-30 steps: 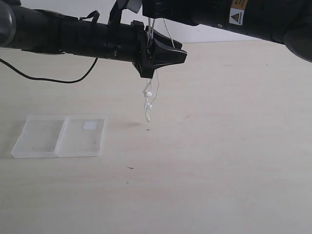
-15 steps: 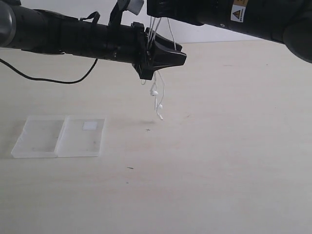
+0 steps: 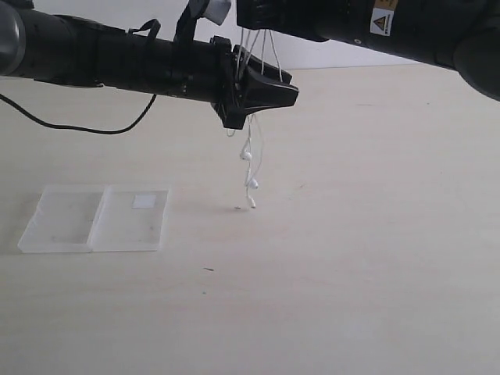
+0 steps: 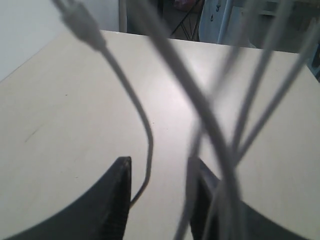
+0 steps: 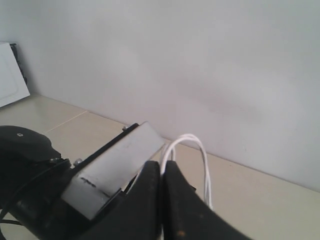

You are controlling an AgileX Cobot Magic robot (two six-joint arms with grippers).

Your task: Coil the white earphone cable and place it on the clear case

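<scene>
White, very thin and long, the earphone cable (image 3: 257,148) runs in several strands from the right gripper (image 5: 161,169) down to the left gripper (image 3: 287,84) just beneath it. We see the right gripper's black fingers pressed together, pinching a small arch of the cable that rises out between them. The left gripper's two black fingers stand apart, clamping nothing. The strands pass through the gap and beside the fingers, and perhaps drape over one, though the wrist view is too blurred for us to be sure.

Below the left gripper the rest of the cable dangles free in the air, its two small white earbuds (image 3: 251,183) one above the other, clear of the pale wooden table (image 3: 375,234).

The flat frosted clear plastic case (image 3: 70,219) lies opened out on the table, well apart from both grippers, lower down and back along the left arm's side, its small white square label (image 3: 143,201) on the half nearer the grippers.
</scene>
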